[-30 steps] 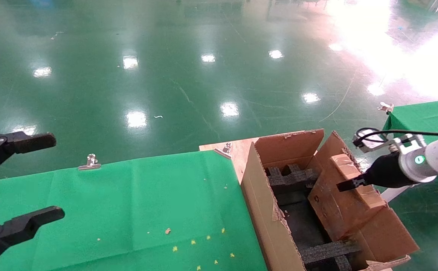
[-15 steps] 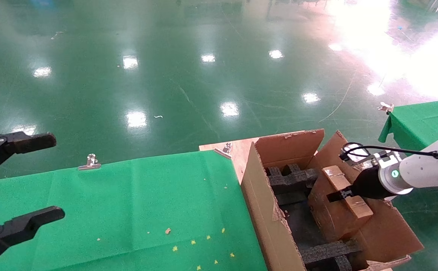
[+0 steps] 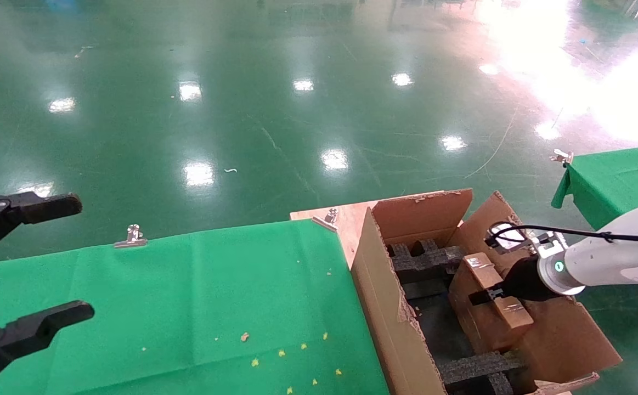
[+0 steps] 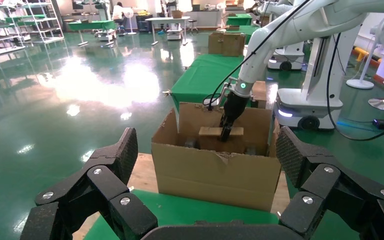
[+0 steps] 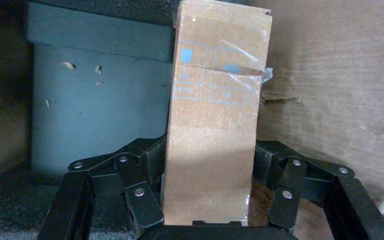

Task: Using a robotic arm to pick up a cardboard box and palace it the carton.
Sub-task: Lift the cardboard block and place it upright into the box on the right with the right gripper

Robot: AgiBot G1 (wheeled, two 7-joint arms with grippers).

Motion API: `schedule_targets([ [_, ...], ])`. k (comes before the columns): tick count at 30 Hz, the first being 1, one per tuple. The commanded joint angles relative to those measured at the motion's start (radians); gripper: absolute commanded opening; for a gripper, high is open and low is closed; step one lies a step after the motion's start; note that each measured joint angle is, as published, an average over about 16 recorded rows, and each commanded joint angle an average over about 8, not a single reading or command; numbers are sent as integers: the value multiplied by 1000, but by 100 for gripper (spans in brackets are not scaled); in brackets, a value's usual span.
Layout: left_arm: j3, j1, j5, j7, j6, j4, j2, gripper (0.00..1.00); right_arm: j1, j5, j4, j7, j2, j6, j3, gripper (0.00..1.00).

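**Small box held inside the carton by our right arm**

While our glossy white right arm reaches down into the large brown corrugated carton with tall flaps, its black claw gripper has its jaws closed around the small flat sealed brown cardboard box, one finger pressed to each broad face. We hold that box on edge, tilted, inside the carton beside the right wall, above the black foam inserts. We cannot tell whether its lower edge already touches the foam.

We judge the box to be light and stiff: its faces show no bowing under the grip. Clear tape crosses one end and would be slick, so the bare cardboard at mid-length, where we grip now, looks the safer hold. Its printed glass symbol suggests fragile contents, so a gentle set-down seems wise.

Our all-black left gripper hangs parked, jaws spread wide and holding nothing, over the green cloth-covered table, well apart from the carton.
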Motion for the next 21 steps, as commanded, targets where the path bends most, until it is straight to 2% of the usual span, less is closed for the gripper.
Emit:
schedule_targets([
  [1, 0, 0, 0, 0, 0, 0, 0, 100, -14, 12, -21, -16, -12, -2, 5, 0],
  [2, 0, 0, 0, 0, 0, 0, 0, 100, -19, 16, -31, -24, -16, -5, 6, 0],
  [3, 0, 0, 0, 0, 0, 0, 0, 100, -23, 20, -39, -31, -20, -7, 8, 5],
  [10, 0, 0, 0, 0, 0, 0, 0, 100, -40, 35, -76, -59, -37, -21, 15, 92],
  [11, 0, 0, 0, 0, 0, 0, 0, 100, -41, 36, -78, -61, -38, -22, 15, 100],
  [21, 0, 0, 0, 0, 0, 0, 0, 100, -38, 35, -71, -56, -34, -24, 14, 100],
])
